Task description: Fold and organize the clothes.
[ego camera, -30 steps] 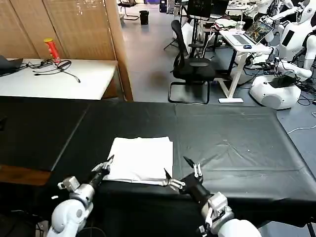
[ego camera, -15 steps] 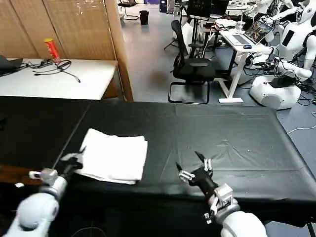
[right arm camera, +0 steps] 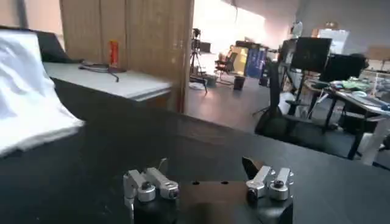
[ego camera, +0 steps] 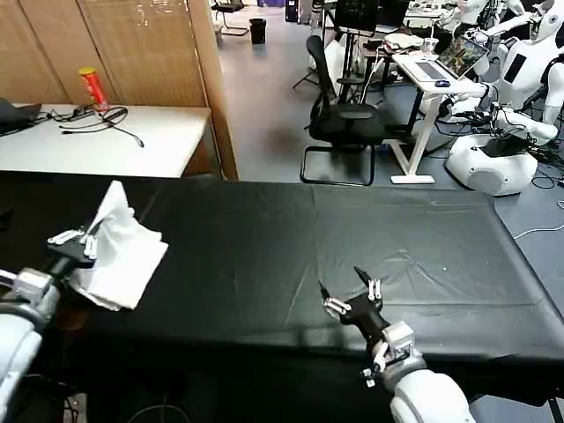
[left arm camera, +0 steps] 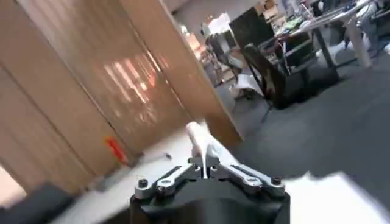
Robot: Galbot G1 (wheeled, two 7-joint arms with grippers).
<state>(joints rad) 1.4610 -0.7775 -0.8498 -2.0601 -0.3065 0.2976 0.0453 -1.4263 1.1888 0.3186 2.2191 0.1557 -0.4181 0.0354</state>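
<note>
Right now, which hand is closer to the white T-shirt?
Left. The left hand is shut on the T-shirt, lifting it at the table's left end. The right hand is open, empty, well off to its right.

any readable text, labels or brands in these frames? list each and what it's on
None can be read.
White T-shirt, folded, pinched in the left gripper: plain white side showing, no print to see.
Red can on the white side table: yellow top, label too small to read.
Laptop screen on the far desk: picture only, too blurred for words.
Right gripper, open over the black table: no markings.
</note>
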